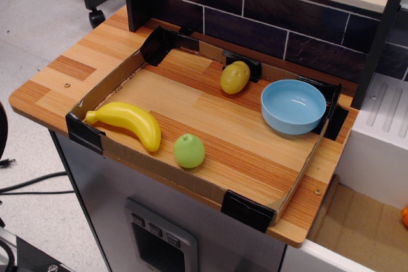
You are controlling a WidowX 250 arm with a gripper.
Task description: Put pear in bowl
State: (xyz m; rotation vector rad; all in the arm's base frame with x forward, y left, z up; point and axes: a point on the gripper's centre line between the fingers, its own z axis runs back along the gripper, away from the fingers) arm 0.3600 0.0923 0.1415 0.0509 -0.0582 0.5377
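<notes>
Here the smooth, round light-green pear (189,151) sits on the striped wood tabletop (242,151), well apart from the glossy light-blue bowl (293,106). A curved yellow banana (131,122) lies just beside it. No gripper shows, so its state cannot be told.

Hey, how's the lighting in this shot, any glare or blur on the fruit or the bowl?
In the observation.image view, lighting is soft and even from above; the pear, banana and bowl are sharp, with small highlights and faint shadows on the tray floor. No blown-out glare; only the far floor corners look slightly softer.
</notes>
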